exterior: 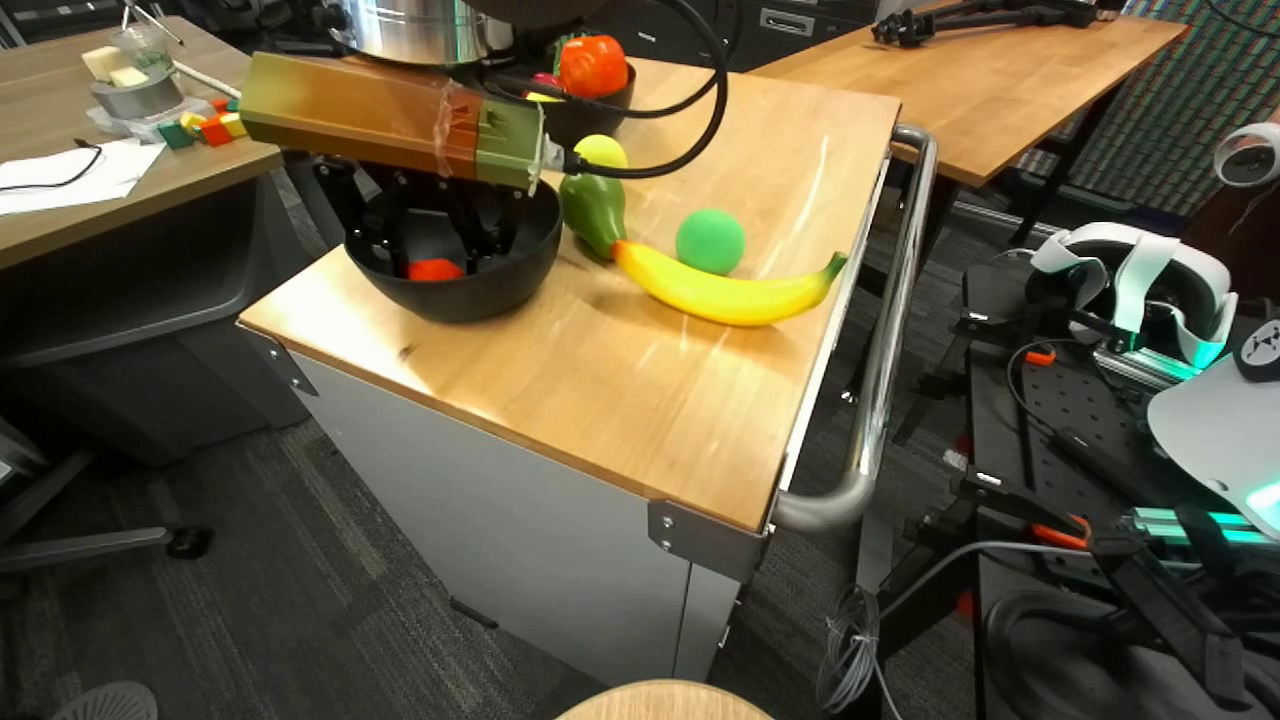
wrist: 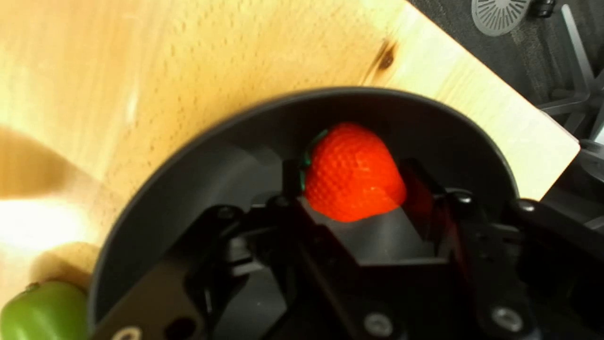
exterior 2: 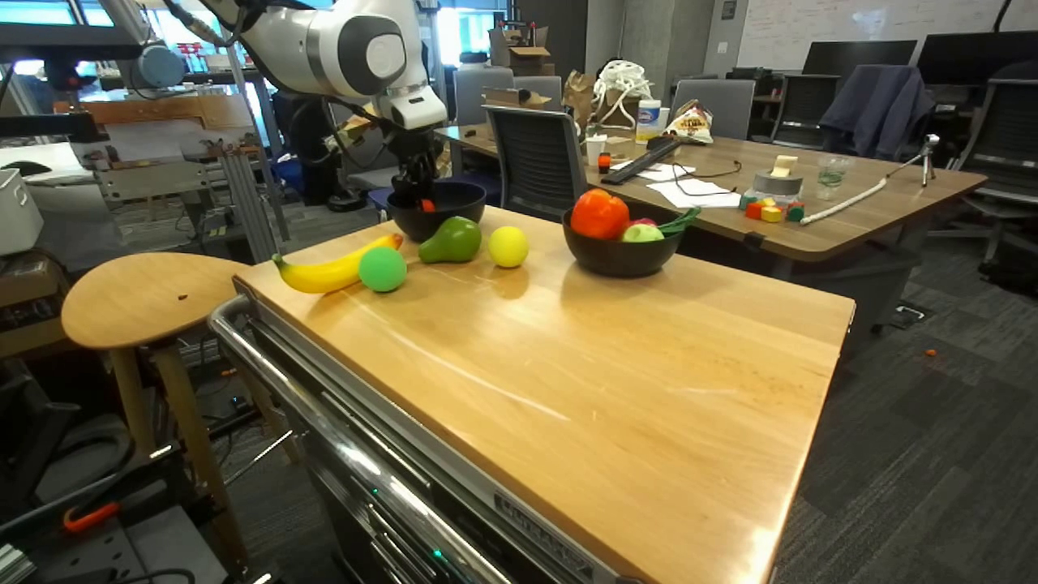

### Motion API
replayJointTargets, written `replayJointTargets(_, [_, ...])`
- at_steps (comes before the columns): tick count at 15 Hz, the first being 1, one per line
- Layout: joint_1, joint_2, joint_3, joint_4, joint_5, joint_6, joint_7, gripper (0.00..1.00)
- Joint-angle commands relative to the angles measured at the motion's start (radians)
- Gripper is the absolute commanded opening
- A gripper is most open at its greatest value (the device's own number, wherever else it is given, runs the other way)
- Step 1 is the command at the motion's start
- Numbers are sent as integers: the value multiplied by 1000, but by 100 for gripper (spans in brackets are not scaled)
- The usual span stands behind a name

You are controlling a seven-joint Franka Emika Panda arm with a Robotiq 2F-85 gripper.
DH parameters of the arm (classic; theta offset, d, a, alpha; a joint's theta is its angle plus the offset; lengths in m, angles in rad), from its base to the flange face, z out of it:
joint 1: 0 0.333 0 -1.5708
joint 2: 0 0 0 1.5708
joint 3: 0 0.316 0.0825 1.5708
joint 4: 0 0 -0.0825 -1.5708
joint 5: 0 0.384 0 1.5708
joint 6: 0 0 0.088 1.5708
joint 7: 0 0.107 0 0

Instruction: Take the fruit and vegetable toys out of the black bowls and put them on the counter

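The fingers [wrist: 421,189] stand close about a dimpled red strawberry [wrist: 351,174], one on each side, inside a matte black bowl [wrist: 198,179]; whether they grip it I cannot tell. Left to right in an exterior view, the grained wooden counter [exterior 2: 608,389] bears a glossy curved banana [exterior 2: 324,277], smooth green ball [exterior 2: 383,269], pear-shaped green toy [exterior 2: 454,241], round yellow piece [exterior 2: 508,246] and another bowl [exterior 2: 620,259] holding a shiny tomato-like piece [exterior 2: 600,214]. The white arm [exterior 2: 365,53] reaches over, gripper [exterior: 437,262] pointing down.
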Motion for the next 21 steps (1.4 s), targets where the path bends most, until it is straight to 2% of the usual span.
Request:
replayJointTargets(1, [4,-18,-2,20,5,-18,-14,28])
replayJointTargets(4, [18,-143,-18,-62,-82,-13,-85,28])
replayJointTargets(7, [-17,-281,-6,-146,-120,-15,-183,28])
replayJointTargets(11, [-87,-484,-1,-312,-52,-42,-270,28])
replayJointTargets(13, [-125,-546,-8,-398,-30,-52,-290,28])
replayJointTargets(17, [-198,-579,-24,-501,-22,-86,-344,28])
replayJointTargets(21, [-247,-548,-34,-533,-46,-59,-382,28])
